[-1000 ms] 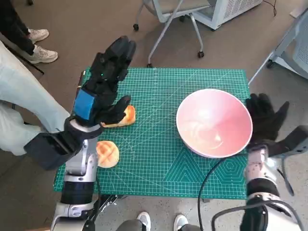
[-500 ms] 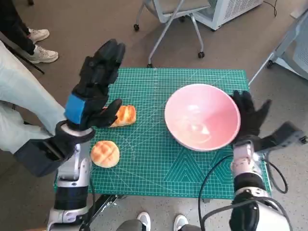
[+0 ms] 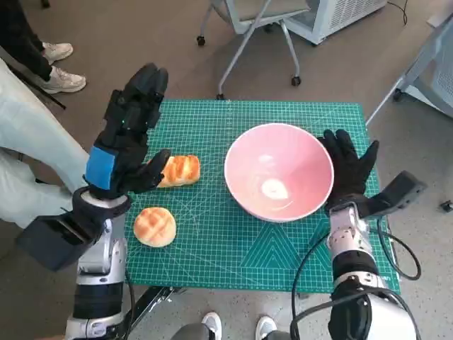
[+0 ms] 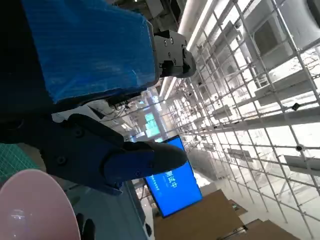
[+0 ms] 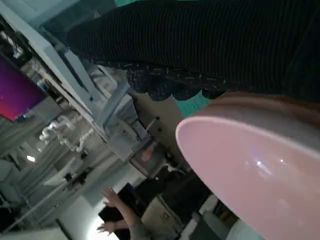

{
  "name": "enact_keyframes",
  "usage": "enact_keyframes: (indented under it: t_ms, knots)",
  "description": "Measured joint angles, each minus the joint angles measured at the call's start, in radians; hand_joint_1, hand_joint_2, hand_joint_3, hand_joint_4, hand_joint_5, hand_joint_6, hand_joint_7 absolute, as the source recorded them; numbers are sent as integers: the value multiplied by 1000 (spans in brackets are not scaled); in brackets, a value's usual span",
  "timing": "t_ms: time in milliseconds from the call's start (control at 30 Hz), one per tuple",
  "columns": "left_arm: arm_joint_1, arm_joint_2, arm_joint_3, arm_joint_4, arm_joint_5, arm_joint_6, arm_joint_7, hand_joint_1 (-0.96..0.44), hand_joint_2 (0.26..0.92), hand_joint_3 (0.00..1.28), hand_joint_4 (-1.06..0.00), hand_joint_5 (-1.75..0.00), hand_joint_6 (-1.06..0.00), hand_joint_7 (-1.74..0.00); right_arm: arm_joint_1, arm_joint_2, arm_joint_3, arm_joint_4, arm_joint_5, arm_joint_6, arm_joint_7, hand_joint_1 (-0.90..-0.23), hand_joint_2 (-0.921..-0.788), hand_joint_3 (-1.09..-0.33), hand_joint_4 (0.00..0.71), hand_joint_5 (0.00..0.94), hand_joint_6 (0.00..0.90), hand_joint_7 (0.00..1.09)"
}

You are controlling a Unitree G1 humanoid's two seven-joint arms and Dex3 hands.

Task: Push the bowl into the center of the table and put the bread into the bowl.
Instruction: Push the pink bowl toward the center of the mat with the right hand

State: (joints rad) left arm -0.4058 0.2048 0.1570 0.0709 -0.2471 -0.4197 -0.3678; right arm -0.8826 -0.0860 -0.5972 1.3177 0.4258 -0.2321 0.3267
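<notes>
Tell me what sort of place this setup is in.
Probably an office or lab space: a wheeled office chair on a hard floor, a green cutting mat covering the small table, and a blue display screen under a gridded ceiling.

Head view: taken from above, aimed steeply down at the desk (image 3: 311, 262) and surrounding floor. Left wrist view: set close behind the left hand (image 4: 85, 60), aimed out over the room. Right wrist view: set close behind the right hand (image 5: 210, 45), tilted. Shared by all three: the pink bowl (image 3: 278, 171), seen at its rim in both wrist views.
</notes>
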Motion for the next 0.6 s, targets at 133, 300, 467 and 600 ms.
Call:
enact_keyframes:
  t_ms: [133,300,467,600]
  knots:
    - [1,6,3,-10,1,0,3,-630,921,476,-90,-4,-7,-372,-13,16,9,0,-5,1,0,-579,-921,-815,99,4,222,185]
    - [1,7,4,-14,0,2,6,-628,921,476,-87,-2,-9,-366,-23,39,17,0,-19,4,0,-577,-921,-814,90,1,214,169]
    - [1,7,4,-13,-1,3,6,-623,921,478,-86,-1,-11,-362,-31,57,22,1,-29,9,1,-573,-921,-811,84,0,206,157]
    - [1,7,3,-12,-1,3,6,-617,921,479,-86,-1,-12,-359,-39,67,26,1,-37,11,2,-568,-921,-815,78,0,192,144]
